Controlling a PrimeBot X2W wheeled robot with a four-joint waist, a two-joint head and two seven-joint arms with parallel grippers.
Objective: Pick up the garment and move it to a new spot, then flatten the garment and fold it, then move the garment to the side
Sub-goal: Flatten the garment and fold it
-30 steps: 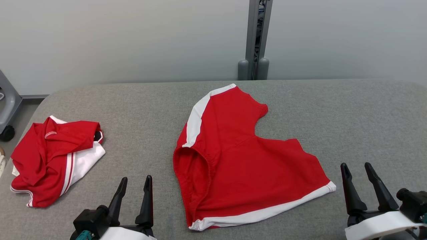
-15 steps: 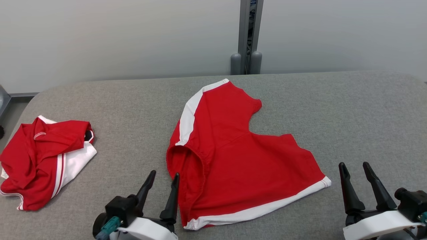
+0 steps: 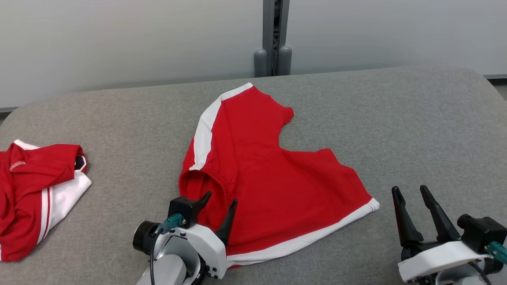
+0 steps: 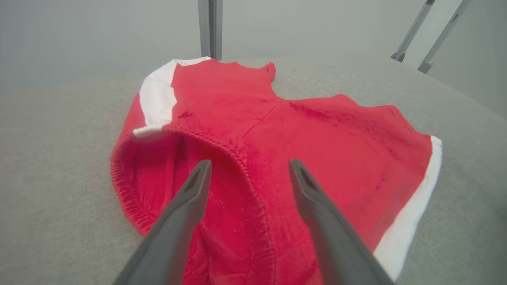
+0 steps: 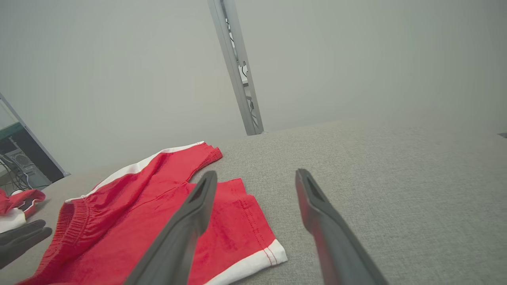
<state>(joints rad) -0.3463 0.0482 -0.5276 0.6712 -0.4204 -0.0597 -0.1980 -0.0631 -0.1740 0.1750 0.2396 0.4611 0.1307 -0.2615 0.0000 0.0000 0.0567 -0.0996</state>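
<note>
Grey fabric-covered worktop against a pale wall, with a metal post behind the far edge.
Red garment spread flat mid-worktop; left pincer wide over its waistband, right pincer wide, beside the white-trimmed hem; second red garment crumpled far left.

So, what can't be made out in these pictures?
Head view: the crumpled red garment is cut off by the left edge.
Head view: the left tool hides the near waistband corner of the red shorts.
Left wrist view: whether that tool touches the shorts cannot be told.
</note>
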